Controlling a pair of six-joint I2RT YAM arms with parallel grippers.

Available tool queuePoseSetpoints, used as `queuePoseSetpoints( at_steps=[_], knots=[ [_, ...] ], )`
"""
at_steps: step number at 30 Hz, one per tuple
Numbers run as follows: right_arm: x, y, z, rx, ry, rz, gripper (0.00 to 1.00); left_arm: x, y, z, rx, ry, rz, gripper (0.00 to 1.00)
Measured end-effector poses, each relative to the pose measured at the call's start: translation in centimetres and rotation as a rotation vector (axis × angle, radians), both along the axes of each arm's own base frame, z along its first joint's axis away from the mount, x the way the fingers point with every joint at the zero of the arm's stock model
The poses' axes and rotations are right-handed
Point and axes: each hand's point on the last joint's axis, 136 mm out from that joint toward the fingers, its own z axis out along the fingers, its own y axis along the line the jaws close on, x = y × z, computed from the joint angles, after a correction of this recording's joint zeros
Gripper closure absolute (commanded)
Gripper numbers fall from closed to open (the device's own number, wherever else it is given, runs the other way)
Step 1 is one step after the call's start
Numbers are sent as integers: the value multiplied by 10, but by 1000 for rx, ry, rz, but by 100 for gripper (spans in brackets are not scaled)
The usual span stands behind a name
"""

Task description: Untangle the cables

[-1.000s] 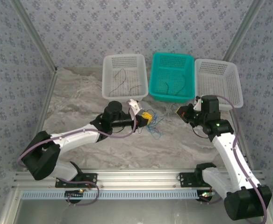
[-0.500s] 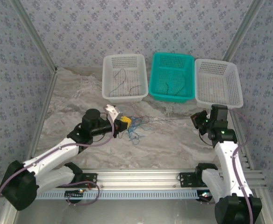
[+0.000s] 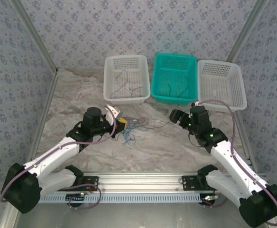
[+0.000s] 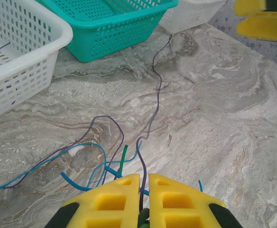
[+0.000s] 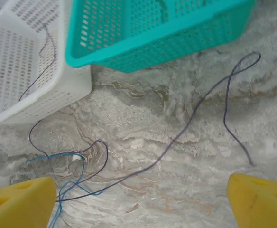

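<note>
My left gripper (image 4: pixel 139 195) is clamped on the cables (image 3: pixel 129 129), a blue, green and purple tangle spilling toward ten o'clock. One purple strand (image 5: pixel 176 137) trails off toward one o'clock. My right gripper (image 5: pixel 141 203) gapes wide, empty, above it. At twelve sits the teal basket (image 3: pixel 175 57).
</note>
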Motion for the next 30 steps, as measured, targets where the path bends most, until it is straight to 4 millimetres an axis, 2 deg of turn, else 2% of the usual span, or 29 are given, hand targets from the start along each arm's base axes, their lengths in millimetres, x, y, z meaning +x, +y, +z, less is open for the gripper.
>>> queuePoseSetpoints(
  at_steps=[2,4,6,8,10,13,17,20,24,27,30],
  knots=[
    [-1,16,16,-9,-90,106,6,-1,-2,2,-5,-1,-12,100],
    [-3,44,30,-24,-198,261,7,-5,-4,2,-13,4,-36,100],
    [-6,73,36,-68,-288,412,9,-9,-7,3,-22,8,-61,100],
    [-10,105,33,-134,-366,578,16,-12,-9,4,-27,13,-77,100],
    [-15,135,19,-219,-432,747,21,-14,-10,3,-28,18,-87,100],
    [-26,162,-3,-303,-493,937,28,-17,-12,3,-29,21,-102,100],
    [-42,187,-17,-361,-589,1120,31,-24,-19,0,-25,29,-131,100],
    [-48,202,-24,-375,-637,1199,41,-26,-23,-4,-18,41,-143,100],
    [-44,212,-34,-379,-656,1235,69,-27,-24,-5,-17,43,-148,100],
    [-42,217,-38,-373,-660,1246,98,-27,-25,-4,-18,39,-149,100],
    [-43,219,-37,-367,-673,1252,100,-27,-26,-4,-16,36,-147,100]
  ],
)
